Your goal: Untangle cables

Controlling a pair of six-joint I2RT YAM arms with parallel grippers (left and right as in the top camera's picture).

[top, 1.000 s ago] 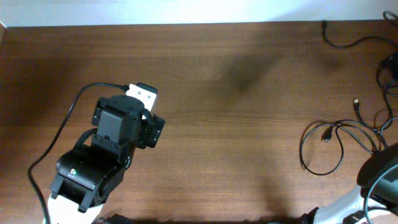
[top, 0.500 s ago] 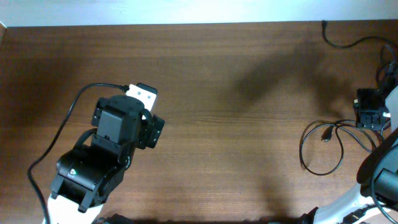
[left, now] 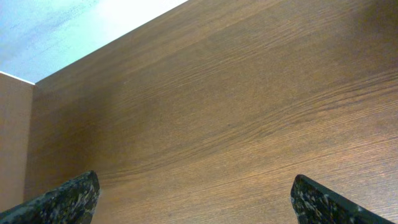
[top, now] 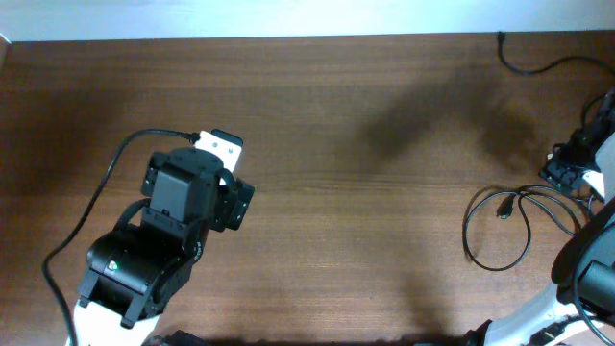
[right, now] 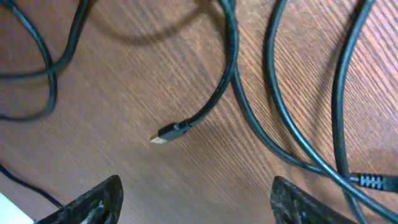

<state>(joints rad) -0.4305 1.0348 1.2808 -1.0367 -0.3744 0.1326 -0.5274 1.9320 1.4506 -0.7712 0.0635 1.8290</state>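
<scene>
Fingers (right: 96, 200) apart on the right pincer (right: 196, 205), nothing between them, and it hangs low over the tabletop (top: 365, 240) at the far right edge. Just ahead of it, a shade toward the left side of the wrist view, lies a small plug end (right: 165, 135), metal tip showing, flat on the wood. Its cord (right: 213, 101) runs away on a diagonal, up and to the right in that view, meeting a second strand; whether the two touch or cross, I can't tell. More of the cables (top: 467, 231) loop loosely round about, all on this right side. So the right arm is clearly the nearer one. Way over on the other side, the left pincer (left: 196, 208) gapes wide above bare wood, well apart from every strand. My read: that free plug end is the likely pick, jaws set across the cord's diagonal.
</scene>
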